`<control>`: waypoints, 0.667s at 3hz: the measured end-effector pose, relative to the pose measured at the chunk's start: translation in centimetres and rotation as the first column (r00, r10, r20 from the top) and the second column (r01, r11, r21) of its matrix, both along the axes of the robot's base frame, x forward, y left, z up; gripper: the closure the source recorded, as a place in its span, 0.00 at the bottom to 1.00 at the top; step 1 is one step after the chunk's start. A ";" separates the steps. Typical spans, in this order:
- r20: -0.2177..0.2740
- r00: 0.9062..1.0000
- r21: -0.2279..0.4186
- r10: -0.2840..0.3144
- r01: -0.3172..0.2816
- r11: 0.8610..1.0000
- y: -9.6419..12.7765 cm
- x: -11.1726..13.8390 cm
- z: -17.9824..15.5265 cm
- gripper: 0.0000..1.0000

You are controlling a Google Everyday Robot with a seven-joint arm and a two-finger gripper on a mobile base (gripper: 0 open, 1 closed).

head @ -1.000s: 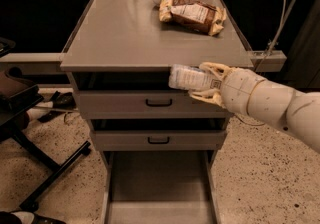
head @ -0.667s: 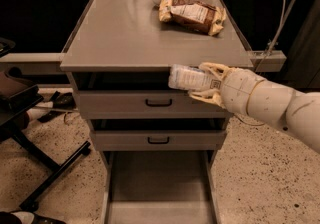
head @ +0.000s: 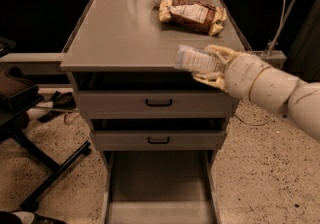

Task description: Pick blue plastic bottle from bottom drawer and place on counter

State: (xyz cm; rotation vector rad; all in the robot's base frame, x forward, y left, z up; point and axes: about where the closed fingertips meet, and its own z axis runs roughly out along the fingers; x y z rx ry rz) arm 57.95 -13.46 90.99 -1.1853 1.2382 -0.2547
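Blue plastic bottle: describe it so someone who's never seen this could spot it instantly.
Find the wide grey counter. At its front right edge, the pale claw grips the blue plastic bottle sideways. Unlike the brown snack bag behind, it is clear with a pale label.

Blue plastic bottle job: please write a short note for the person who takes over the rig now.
Claw: shut on the blue plastic bottle, held sideways at the front right edge of the counter.
Bottom drawer: open, the bottle is out of it.
Done: the pick.
Left: carry the bottle over the counter, set it down, probably in front of the snack bag, then open the claw.
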 end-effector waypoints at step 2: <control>0.135 0.991 -0.009 0.006 -0.004 1.000 -0.5 7.0 6.7 1.00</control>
